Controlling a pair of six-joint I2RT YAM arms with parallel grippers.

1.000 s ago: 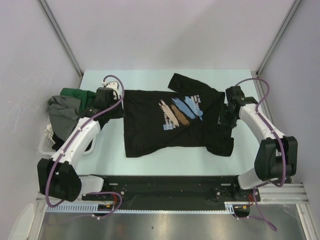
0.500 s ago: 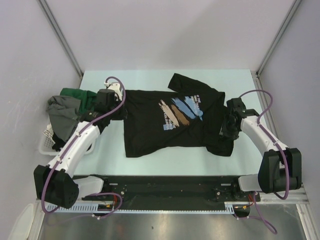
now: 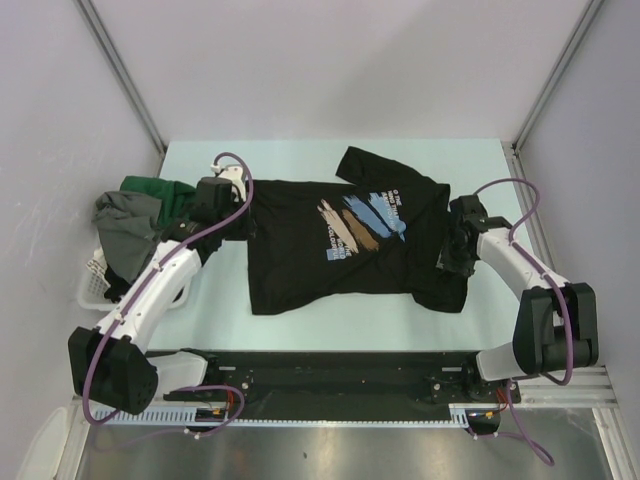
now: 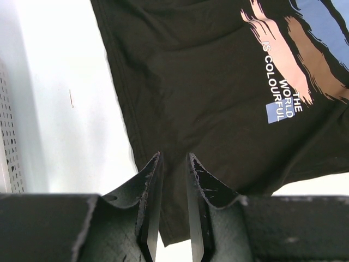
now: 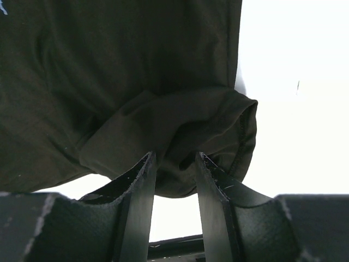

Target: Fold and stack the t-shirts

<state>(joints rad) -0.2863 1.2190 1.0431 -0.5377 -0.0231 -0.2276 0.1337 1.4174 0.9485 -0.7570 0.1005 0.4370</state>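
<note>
Right fingers (image 5: 146, 174) have dropped to straddle the near sleeve (image 5: 180, 125) of the printed black t-shirt (image 3: 330, 260); left fingers (image 4: 154, 180) hover well above its hem (image 4: 121, 103), grip unclear on the right. Spread on the bench (image 3: 280, 160), it likely needs that sleeve folded inward first.

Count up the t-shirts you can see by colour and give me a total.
Black t-shirt, printed, spread on the table: 1
Dark green t-shirt, heaped on the basket: 1
Grey t-shirt, on the same heap: 1
Total: 3 in view; the heap may hide more.
</note>
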